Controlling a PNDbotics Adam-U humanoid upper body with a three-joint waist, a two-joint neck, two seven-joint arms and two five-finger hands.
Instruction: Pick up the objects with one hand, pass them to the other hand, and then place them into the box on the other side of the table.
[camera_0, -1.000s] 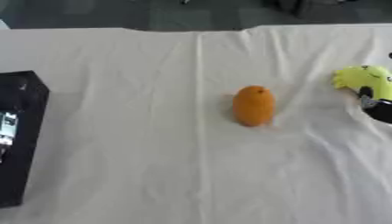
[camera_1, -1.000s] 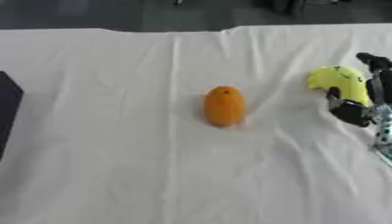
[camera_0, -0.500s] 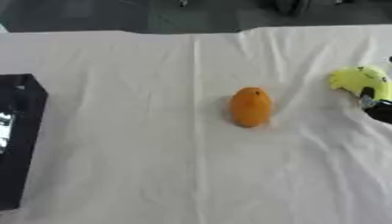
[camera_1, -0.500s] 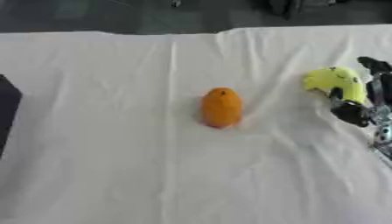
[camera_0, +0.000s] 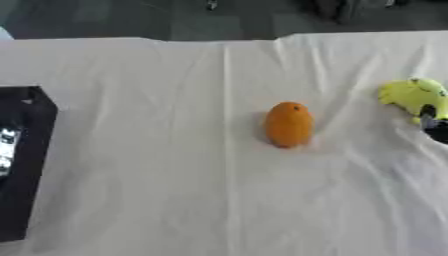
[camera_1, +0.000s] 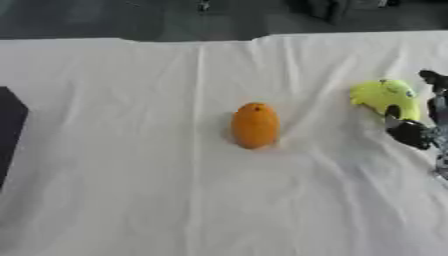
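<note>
Left eye view: a white cloth-covered table (camera_0: 175, 200), creased lengthwise, is filling most of the field. A smooth orange round fruit (camera_0: 289, 124) is lying near centre, w/ a small dark dot near its far end. A black box w/ an open top (camera_0: 22, 160) is sitting at the left edge, approx. level w/ and below the fruit, well apart from it. A soft yellow-green lumpy toy (camera_0: 415, 96) is resting at the right edge, right of the fruit. Only a dark tip of the robot's right hand (camera_0: 433, 127) is showing here, just beside the toy's near side.

Right eye view: the same layout, shifted left. The right hand (camera_1: 420, 131) is coming in from the right edge, black w/ silver joints; its fingers (camera_1: 395, 114) are wide open beside the toy's right and near sides, i.e. not closed on the toy, while the toy is still resting on the cloth. Only a dark corner of the box is showing at the left edge. The orange fruit is lying free, touched by nothing. The left hand is appearing only in the left eye view, at the left edge.
</note>
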